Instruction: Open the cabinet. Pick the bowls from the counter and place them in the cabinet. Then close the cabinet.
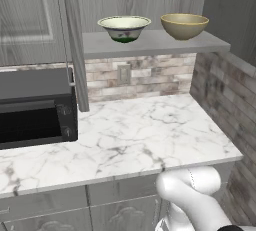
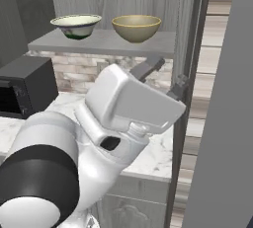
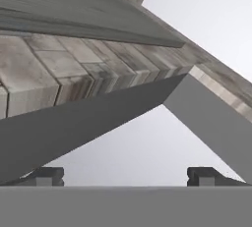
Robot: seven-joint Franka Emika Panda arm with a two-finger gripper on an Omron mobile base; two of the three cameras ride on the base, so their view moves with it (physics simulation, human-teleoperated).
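Observation:
The cabinet stands open, and both bowls rest on its grey shelf. The patterned cream bowl is on the left, the tan bowl on the right. The left door swings out edge-on with its bar handle. My gripper is open and empty, below the shelf and close beside the edge of the open right door. In the hand view the fingertips stand wide apart around my gripper, facing grey cabinet panels. The marble counter has no bowl on it.
A black microwave sits on the counter's left part. A brick backsplash with an outlet runs behind it, and a brick side wall closes the right. Grey base cabinets lie below. A tall grey panel stands at the right.

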